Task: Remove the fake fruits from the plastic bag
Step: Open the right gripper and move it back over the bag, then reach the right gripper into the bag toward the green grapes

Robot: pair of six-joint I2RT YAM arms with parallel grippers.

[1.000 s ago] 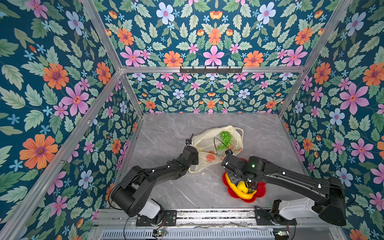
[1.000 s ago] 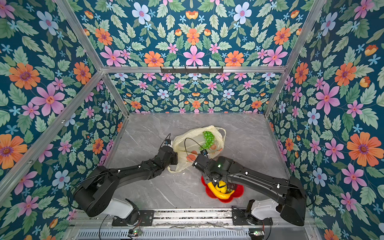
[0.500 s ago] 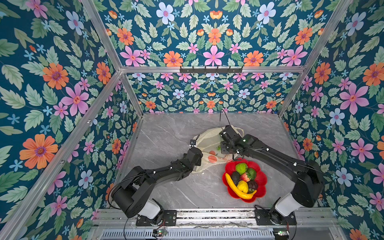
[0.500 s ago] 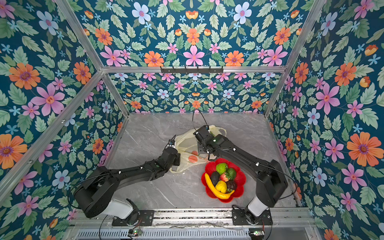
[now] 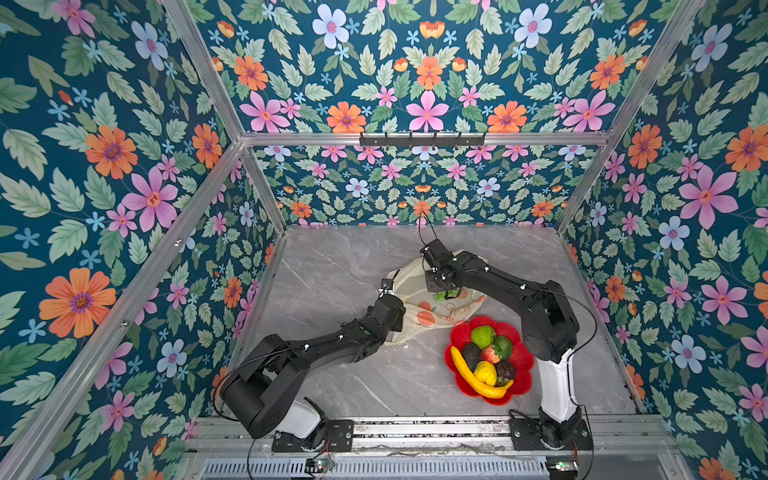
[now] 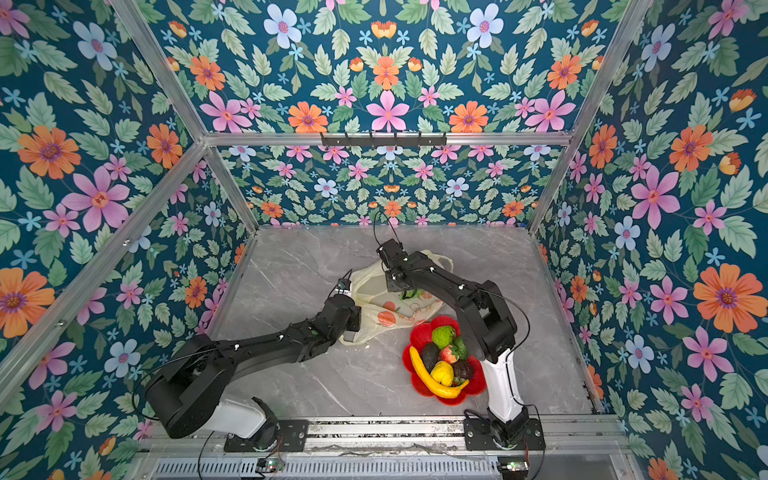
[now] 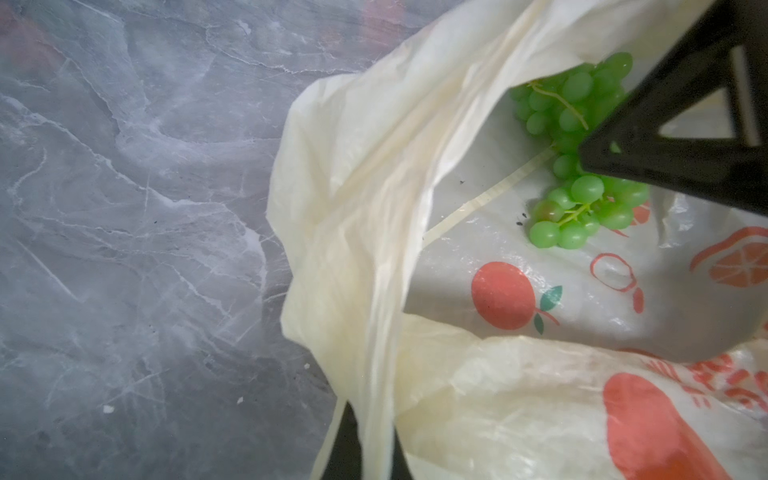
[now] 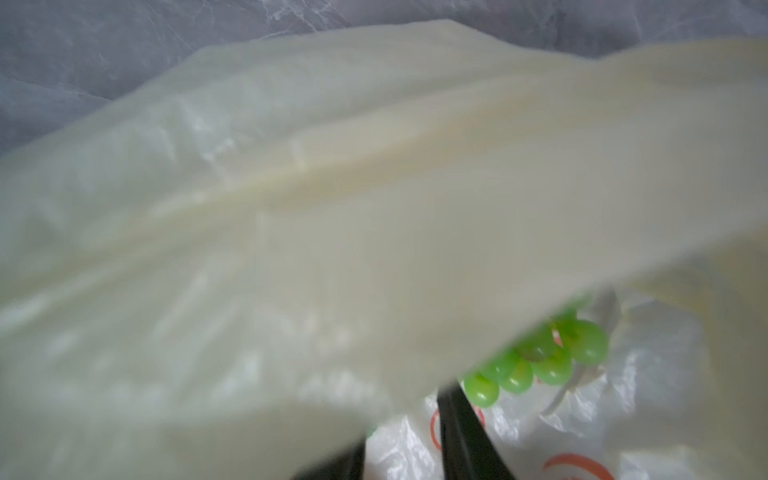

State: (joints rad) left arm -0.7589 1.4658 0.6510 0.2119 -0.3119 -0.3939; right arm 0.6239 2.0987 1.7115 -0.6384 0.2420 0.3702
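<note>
1. A cream-yellow plastic bag (image 5: 419, 307) lies crumpled near the middle of the grey marble worktop (image 5: 332, 282). Its edges are well apart from the floral walls on every side.
2. The left hand (image 7: 370, 451) is pressed together on the bag's rim, with a fold of film pinched between its dark fingers and the mouth lifted open.
3. The right hand (image 5: 449, 291) reaches down into that mouth, over the green grape bunch (image 7: 577, 216), which lies inside the bag on its lower layer. In the right wrist view one finger (image 8: 461, 436) is just beside the grapes and film drapes across the lens. Whether this hand is apart or gripping the bunch cannot be told.
4. The other fake fruits sit in a red flower-shaped dish (image 5: 521, 388), just beside the bag's near edge and the right arm's white column. They are a banana (image 5: 473, 378), a lemon (image 5: 486, 372), a strawberry (image 5: 491, 354), green bumpy fruits (image 5: 483, 336) and dark avocados (image 5: 471, 354).
5. Bare marble lies open behind the bag, on the left arm's side, and at front centre between the left arm and the dish. An aluminium rail (image 5: 415, 428) bounds the front edge.
6. The bag carries orange-red fruit prints (image 7: 503, 297) and rows of small red characters (image 7: 715, 374), too blurred to read.
</note>
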